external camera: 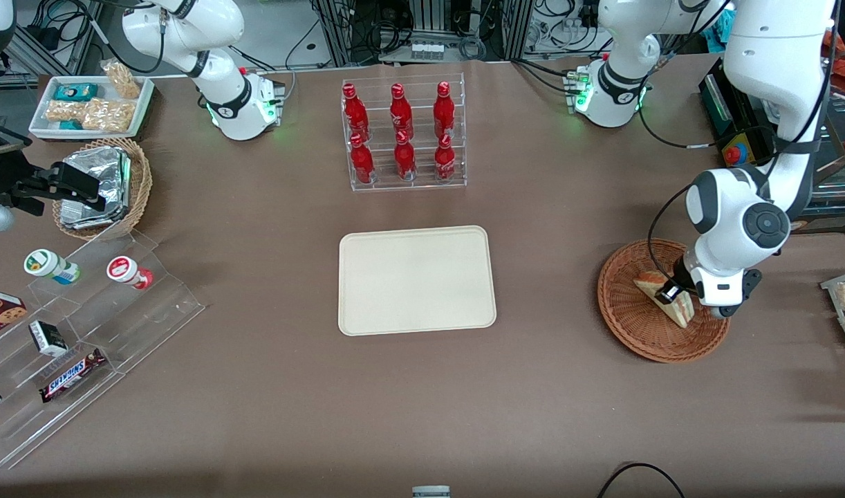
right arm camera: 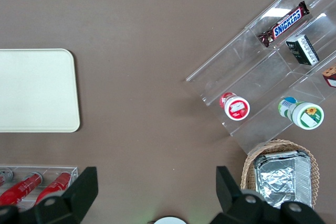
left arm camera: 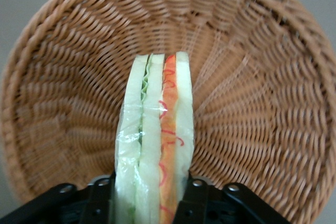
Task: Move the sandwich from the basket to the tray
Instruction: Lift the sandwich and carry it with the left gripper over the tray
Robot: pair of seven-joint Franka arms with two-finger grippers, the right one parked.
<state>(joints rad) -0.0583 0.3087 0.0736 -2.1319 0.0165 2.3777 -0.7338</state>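
The sandwich (external camera: 680, 310), a clear-wrapped white-bread wedge with orange-red and green layers, is in the reddish-brown wicker basket (external camera: 637, 325) toward the working arm's end of the table. My left gripper (external camera: 670, 292) is down in the basket, shut on the sandwich. In the left wrist view the sandwich (left arm camera: 157, 129) stands on edge between the black fingers (left arm camera: 100, 198), which press on both its bread faces, with the basket's weave (left arm camera: 252, 103) all around it. The cream-beige tray (external camera: 415, 280) lies flat at mid-table with nothing on it; it also shows in the right wrist view (right arm camera: 37, 90).
A clear rack of red bottles (external camera: 403, 135) stands farther from the front camera than the tray. Toward the parked arm's end are a clear stepped shelf with snacks (external camera: 84, 325), a tan basket of foil packs (external camera: 101, 187) and a white tray of snack bags (external camera: 90, 104).
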